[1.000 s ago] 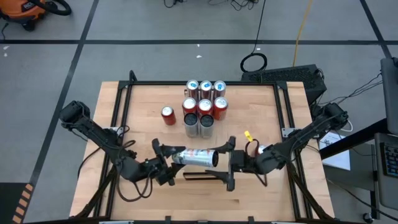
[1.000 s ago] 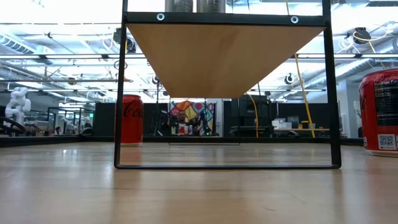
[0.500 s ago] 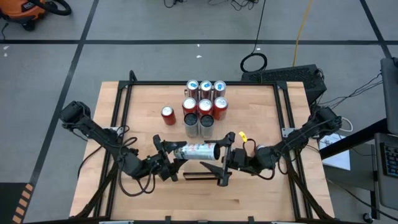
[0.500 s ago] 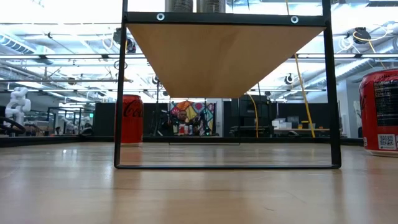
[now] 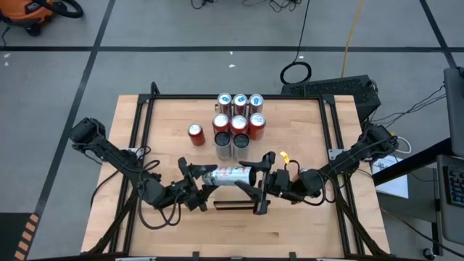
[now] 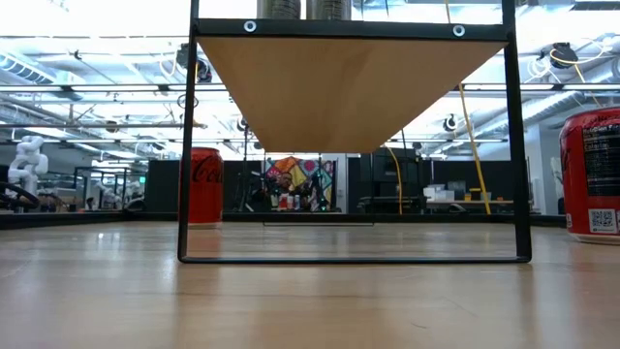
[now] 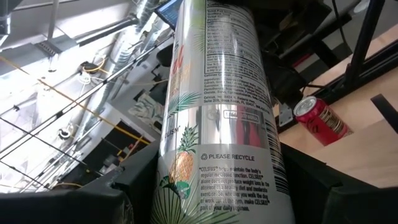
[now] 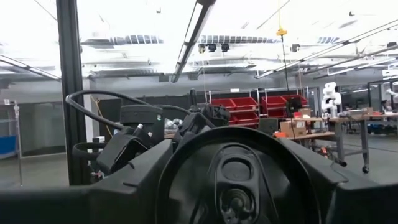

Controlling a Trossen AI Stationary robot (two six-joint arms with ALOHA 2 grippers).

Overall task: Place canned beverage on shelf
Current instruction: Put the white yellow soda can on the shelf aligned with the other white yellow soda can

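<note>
**ITEM: silver can held lying flat, above the shelf, between two grippers**

Location. The silver can (image 5: 228, 175) is in the air over the shelf, toward its short end on the arms' side, and not touching it.

Orientation. The can's long axis runs left to right, seemingly crosswise to the shelf's length. It has to be turned upright before it can stand with the cans on the shelf (image 5: 239, 119).

Left gripper (image 5: 194, 183). It sits at the can's left end, about as far from the shelf as the can is. Its fingers are clamped across the can body, and the left wrist view shows the printed label between them.

Right gripper (image 5: 262, 183). It sits at the can's right end, equally far from the shelf. Its fingers straddle that end and the can's round top fills the right wrist view. I cannot tell whether they are pressing on the can.

Nearer arm. Neither, since the grippers mirror each other about the can.

Other stock. A lone red can (image 5: 196, 134) stands on the table left of the shelf, well apart from the silver can.

Hidden or unclear:
- From above, the shelf top blends into the table, so its edges are hard to trace.
- The low view shows only the shelf's underside and frame, with neither gripper nor the silver can.
- Free standing room on the shelf cannot be judged.
</note>
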